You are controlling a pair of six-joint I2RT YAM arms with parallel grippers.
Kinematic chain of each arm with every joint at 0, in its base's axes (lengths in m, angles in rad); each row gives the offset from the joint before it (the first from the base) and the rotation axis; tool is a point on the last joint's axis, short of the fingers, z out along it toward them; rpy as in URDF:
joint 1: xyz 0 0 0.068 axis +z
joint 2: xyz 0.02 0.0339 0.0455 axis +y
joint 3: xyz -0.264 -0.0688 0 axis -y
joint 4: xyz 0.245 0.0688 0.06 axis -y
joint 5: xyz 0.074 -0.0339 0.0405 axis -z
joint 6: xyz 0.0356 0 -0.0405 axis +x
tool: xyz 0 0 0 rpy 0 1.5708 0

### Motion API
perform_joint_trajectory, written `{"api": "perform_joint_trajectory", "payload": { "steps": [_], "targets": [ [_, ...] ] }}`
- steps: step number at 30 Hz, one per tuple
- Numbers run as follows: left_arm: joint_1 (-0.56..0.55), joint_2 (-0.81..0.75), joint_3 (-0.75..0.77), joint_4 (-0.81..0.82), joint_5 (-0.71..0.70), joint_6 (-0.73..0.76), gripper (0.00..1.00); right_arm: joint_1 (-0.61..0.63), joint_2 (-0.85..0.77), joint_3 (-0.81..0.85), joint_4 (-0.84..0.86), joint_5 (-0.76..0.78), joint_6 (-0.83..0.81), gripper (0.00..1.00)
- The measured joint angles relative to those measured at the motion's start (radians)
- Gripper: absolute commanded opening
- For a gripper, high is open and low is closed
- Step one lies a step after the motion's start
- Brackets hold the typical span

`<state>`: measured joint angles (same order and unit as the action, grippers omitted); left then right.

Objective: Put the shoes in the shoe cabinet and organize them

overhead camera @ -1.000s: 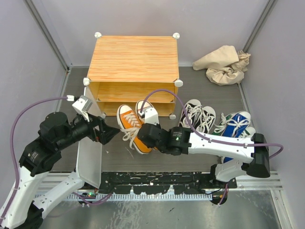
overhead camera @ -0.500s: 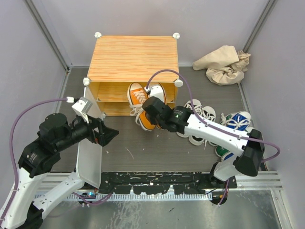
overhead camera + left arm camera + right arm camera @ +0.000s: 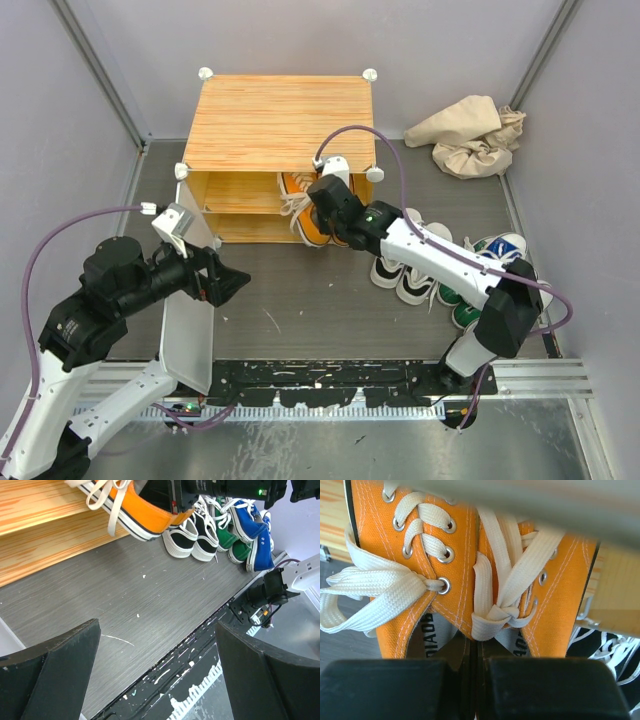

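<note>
The pair of orange lace-up sneakers [image 3: 312,208] is sitting right at the mouth of the boxy cabinet with the orange wood-grain top [image 3: 280,125]. Toes are already tucked under the top's front edge, right-hand side, heels poking out over the dark grey counter [image 3: 300,310]. The right jaws are pinched tight on the inner collars of both shoes, holding them as one bundle.

The left jaws are spread wide with nothing in them, hovering by the opened white door panel [image 3: 188,340].

To finish this nicely, it probably wants a straight, level push in, soles flat on the shelf before letting go. Those loose white laces [image 3: 375,587] dangle low and could snag on the shelf edge, so go slow and watch them.

Hard to make out:
- The toes vanish under the top, and it's unclear which level they're heading for.
- The right wrist view has a blurry band across the top.
- The jaw tips are buried between the shoes.
- The right arm covers part of the white-and-black pair [image 3: 405,270] and the green shoes next to the blue ones [image 3: 500,250].
</note>
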<state>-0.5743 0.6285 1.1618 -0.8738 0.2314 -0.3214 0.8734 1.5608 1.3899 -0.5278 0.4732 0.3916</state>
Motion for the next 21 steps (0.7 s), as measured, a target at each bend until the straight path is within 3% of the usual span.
{"api": "perform_joint_trajectory", "payload": {
  "steps": [10,13,15,18,21],
  "targets": [
    [0.000,0.001,0.000,0.000,0.001,-0.004,0.99,-0.076,0.013,0.029,0.050,-0.007,-0.017,0.04],
    [0.000,0.001,0.000,0.000,0.001,-0.005,1.00,-0.100,0.037,0.029,0.060,-0.024,-0.016,0.11],
    [0.000,0.001,0.000,0.000,0.002,-0.006,1.00,-0.114,0.050,0.024,0.072,-0.031,-0.014,0.20],
    [0.000,0.003,0.000,-0.002,0.004,-0.008,1.00,-0.126,0.052,0.012,0.097,-0.025,-0.006,0.50],
    [0.000,0.005,0.000,-0.005,0.004,-0.009,1.00,-0.130,0.050,0.004,0.144,-0.026,0.006,0.66]
  ]
}}
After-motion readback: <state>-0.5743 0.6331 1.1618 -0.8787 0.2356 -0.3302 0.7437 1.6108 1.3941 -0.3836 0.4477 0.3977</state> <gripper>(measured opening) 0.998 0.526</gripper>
